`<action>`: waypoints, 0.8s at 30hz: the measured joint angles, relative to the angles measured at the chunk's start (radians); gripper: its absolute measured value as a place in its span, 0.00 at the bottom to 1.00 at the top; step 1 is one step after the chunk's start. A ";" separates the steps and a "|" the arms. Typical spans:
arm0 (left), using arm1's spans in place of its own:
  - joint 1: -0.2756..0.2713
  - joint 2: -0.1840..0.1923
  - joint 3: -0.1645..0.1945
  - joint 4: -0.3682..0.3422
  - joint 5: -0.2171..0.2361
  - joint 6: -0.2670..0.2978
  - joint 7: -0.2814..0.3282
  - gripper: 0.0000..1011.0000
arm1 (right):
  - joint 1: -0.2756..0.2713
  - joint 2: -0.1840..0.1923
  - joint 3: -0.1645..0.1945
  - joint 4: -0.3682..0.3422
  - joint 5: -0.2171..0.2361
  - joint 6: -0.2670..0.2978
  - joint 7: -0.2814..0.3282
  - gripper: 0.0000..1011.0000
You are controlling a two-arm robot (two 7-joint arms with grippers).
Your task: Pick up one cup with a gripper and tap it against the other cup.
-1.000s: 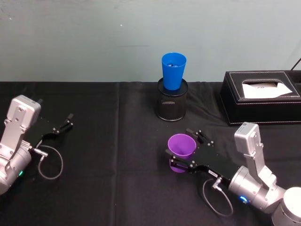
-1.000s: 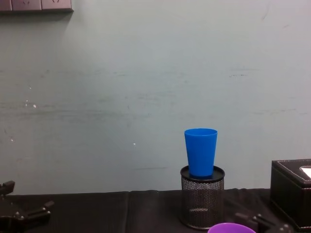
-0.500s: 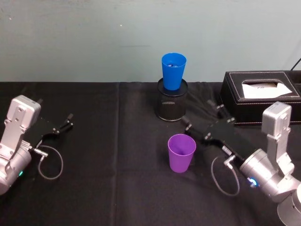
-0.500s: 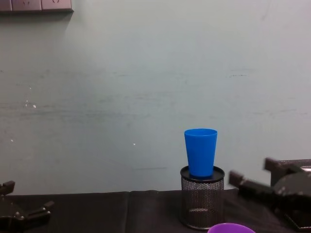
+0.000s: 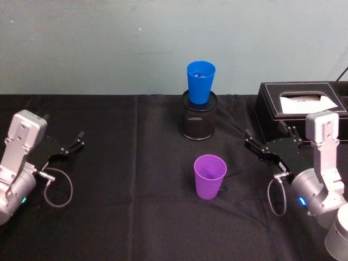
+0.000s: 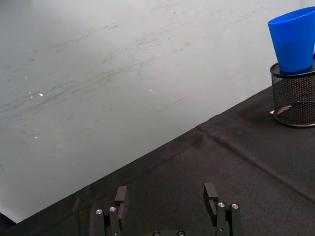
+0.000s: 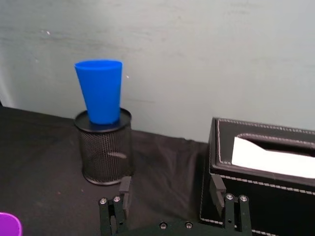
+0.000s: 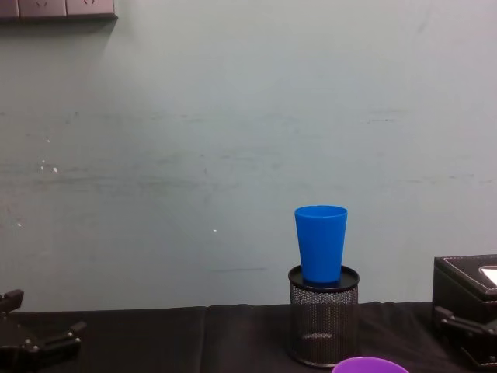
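We are seeing the purple cup (image 5: 210, 176) standing free; right gripper (image 5: 267, 142) gaping empty beside it; left gripper (image 5: 73, 143) parked, likewise agape.

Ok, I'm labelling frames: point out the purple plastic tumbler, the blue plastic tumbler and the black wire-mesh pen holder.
Purple plastic tumbler (image 5: 209, 179), head view, outer side wall.
Blue plastic tumbler (image 5: 200, 86), head view, side wall.
Black wire-mesh pen holder (image 5: 198, 123), head view, mesh wall.

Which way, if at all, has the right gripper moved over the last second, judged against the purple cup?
Yes. The right gripper, open, has drawn back from around the purple cup toward the tissue box.
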 joint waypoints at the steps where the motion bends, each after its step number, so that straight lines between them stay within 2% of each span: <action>1: 0.000 0.000 0.000 0.000 0.000 0.000 0.000 0.99 | 0.000 0.000 0.002 0.001 0.001 0.003 0.004 0.99; 5: 0.000 0.000 0.000 0.000 0.000 0.000 0.000 0.99 | -0.003 0.005 0.010 0.001 0.011 0.015 0.031 0.99; 24: 0.000 0.000 0.000 0.000 0.000 0.000 0.000 0.99 | -0.001 0.003 0.006 0.002 0.006 0.012 0.021 0.99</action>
